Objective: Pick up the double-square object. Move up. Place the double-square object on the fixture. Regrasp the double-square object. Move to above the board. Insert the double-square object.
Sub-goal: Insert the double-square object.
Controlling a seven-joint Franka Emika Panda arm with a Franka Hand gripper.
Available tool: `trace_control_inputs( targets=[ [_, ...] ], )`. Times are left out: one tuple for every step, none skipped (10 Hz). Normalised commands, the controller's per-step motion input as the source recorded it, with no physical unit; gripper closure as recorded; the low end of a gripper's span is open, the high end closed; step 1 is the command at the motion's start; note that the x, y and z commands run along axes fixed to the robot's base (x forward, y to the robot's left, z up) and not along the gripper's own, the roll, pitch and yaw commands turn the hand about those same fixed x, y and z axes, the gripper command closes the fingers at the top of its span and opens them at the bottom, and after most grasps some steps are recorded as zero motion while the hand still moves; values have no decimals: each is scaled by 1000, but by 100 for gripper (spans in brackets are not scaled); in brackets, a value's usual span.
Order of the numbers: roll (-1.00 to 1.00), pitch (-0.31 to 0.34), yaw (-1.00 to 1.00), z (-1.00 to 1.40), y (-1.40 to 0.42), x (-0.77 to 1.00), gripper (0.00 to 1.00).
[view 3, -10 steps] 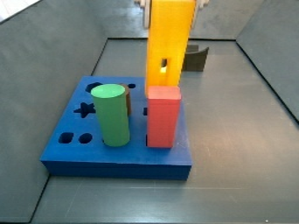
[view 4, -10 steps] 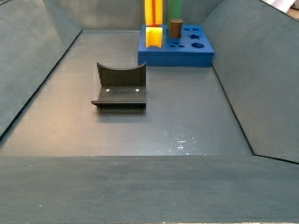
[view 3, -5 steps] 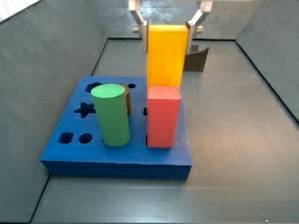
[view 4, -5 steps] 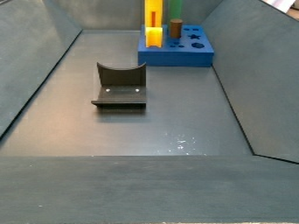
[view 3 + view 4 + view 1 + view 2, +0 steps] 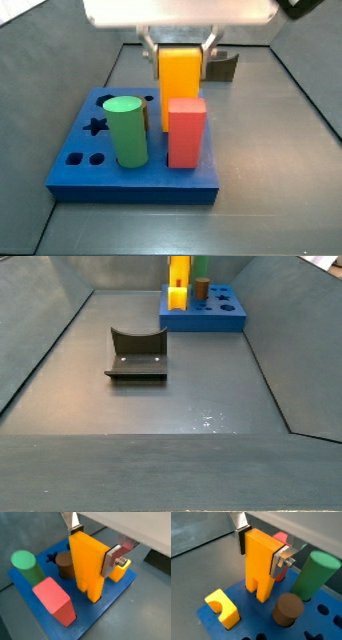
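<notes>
- The double-square object point(image 5: 88, 567) stands upright on the board point(image 5: 110, 602), its lower end stepped into two legs that meet the blue surface; both wrist views show this point(image 5: 261, 567).
- The gripper point(image 5: 93, 548) is at the bar's upper part, with the fingers point(image 5: 111, 561) pressed flat against two opposite faces, so they are clamped on the bar.
- In a side view the bar point(image 5: 179, 72) rises behind the red block point(image 5: 186, 130), under the gripper's pale body point(image 5: 179, 45).
- Close around the bar on the board stand a brown cylinder point(image 5: 288, 609), a green cylinder point(image 5: 314, 574) and the red block point(image 5: 55, 602), all upright.
- A shorter bright-yellow block point(image 5: 223, 607) with a notched top sits on the board near the bar's foot.
- The board point(image 5: 80, 170) also shows a star cut-out point(image 5: 96, 126) and small holes along one edge.
- The fixture point(image 5: 138, 354) stands on the grey counter point(image 5: 187, 396), well apart from the board point(image 5: 207, 322) and unoccupied.
- Grey walls point(image 5: 40, 346) enclose the counter on the sides.
</notes>
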Motion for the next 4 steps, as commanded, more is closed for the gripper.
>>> trace_control_inputs(
  targets=[
    [0, -57, -129, -543, 0, 143, 100],
    [-46, -30, -71, -160, 11, 37, 100],
    [-6, -34, -11, -46, 0, 0, 100],
    [0, -26, 0, 0, 0, 0, 100]
  ],
)
